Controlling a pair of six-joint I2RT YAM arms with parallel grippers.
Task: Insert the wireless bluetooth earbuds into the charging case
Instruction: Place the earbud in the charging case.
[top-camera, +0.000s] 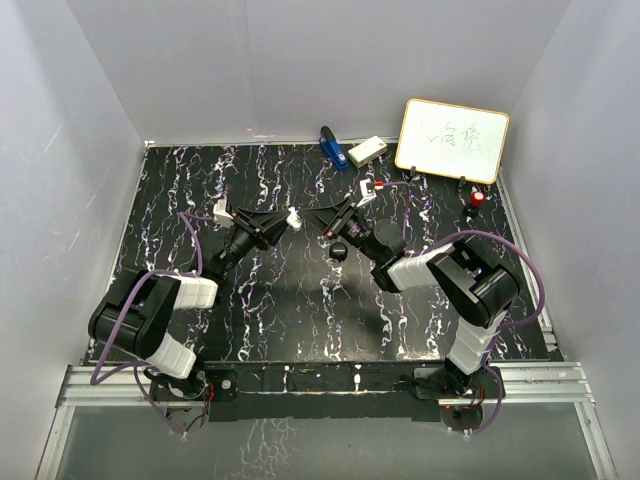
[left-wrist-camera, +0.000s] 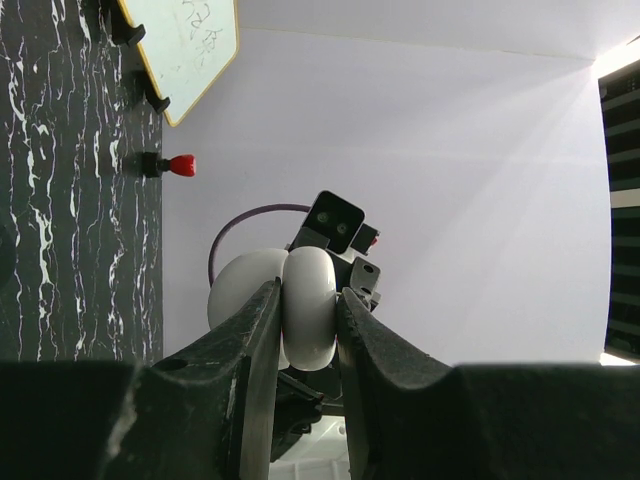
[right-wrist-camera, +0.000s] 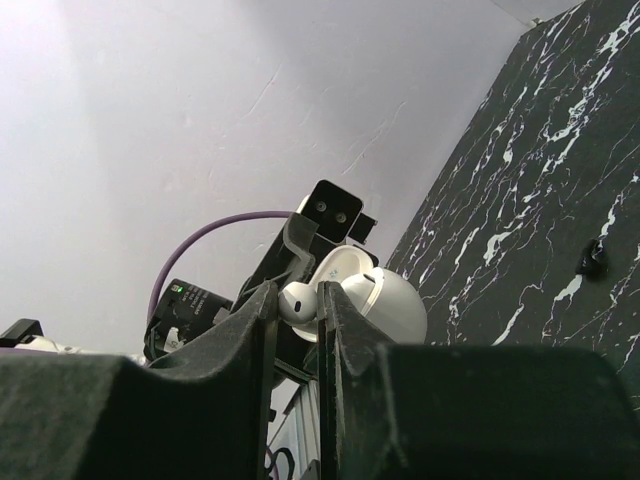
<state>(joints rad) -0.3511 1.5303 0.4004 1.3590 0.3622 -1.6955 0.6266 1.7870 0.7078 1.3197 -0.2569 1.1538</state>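
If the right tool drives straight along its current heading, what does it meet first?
Likely the charging case, held in the left tool, just beyond the earbud the right tool grips. The gap's depth is unclear.

In the right wrist view, only the round head of the earbud (right-wrist-camera: 298, 301) peeks out. The rest is hidden between the right fingers (right-wrist-camera: 250, 340). The charging case (right-wrist-camera: 378, 300) behind it is partly covered by the right fingers. In the left wrist view, the left fingers (left-wrist-camera: 255, 350) hide the bottom of the case, and the whiteboard (left-wrist-camera: 190, 40) is cut off at the top edge. In the top view its writing is too small to read, and so is the little black thing (top-camera: 340, 250) on the bench (top-camera: 250, 300).
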